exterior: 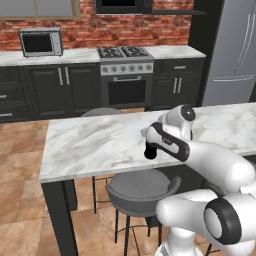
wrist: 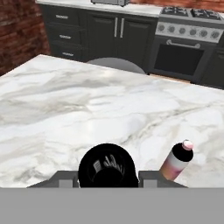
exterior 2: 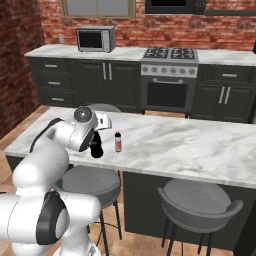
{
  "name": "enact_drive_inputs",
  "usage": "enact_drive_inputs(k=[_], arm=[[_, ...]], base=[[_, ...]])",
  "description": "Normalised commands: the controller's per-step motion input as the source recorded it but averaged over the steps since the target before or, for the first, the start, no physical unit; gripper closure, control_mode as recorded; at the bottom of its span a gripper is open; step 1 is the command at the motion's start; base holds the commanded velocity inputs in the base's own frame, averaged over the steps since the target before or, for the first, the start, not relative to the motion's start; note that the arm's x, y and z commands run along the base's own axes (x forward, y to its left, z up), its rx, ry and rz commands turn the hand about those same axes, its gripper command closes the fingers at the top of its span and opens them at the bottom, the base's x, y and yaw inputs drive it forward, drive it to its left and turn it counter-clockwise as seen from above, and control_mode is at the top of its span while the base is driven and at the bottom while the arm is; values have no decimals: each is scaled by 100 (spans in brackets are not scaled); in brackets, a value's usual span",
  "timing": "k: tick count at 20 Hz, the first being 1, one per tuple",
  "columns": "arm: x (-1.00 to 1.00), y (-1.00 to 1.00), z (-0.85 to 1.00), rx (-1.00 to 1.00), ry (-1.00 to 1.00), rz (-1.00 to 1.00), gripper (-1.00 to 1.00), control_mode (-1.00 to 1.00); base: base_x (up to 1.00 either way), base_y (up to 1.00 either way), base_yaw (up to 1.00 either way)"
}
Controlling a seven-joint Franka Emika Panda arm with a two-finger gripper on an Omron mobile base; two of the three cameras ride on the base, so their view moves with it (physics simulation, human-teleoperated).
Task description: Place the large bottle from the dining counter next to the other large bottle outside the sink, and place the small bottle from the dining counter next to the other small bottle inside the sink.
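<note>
where brick backs cabinets, veined dining counter [exterior 2: 190, 145]

Bare dining counter [wrist: 65, 100] all round; small bottle [wrist: 177, 162] stands just beside large bottle [wrist: 107, 166]

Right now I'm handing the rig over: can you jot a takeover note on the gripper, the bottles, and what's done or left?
Gripper: closed around the large bottle, which looks to be standing on the dining counter near its front edge.
Small bottle: upright on the same counter, just beside the large one, untouched.
Done: large bottle gripped, nothing delivered yet.
Left: carry the large bottle to its twin outside the sink, then return for the small bottle and set it inside the sink.
</note>
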Motion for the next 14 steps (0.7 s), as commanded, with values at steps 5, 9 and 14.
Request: enact_drive_inputs(k=[5, 9, 14], arm=[[0, 0, 0, 0, 0, 1, 100, -100], [0, 0, 10, 0, 0, 2, 100, -100], [0, 0, 11, 2, 0, 2, 100, -100]], base=[[0, 0, 0], [0, 0, 0], [0, 0, 0]])
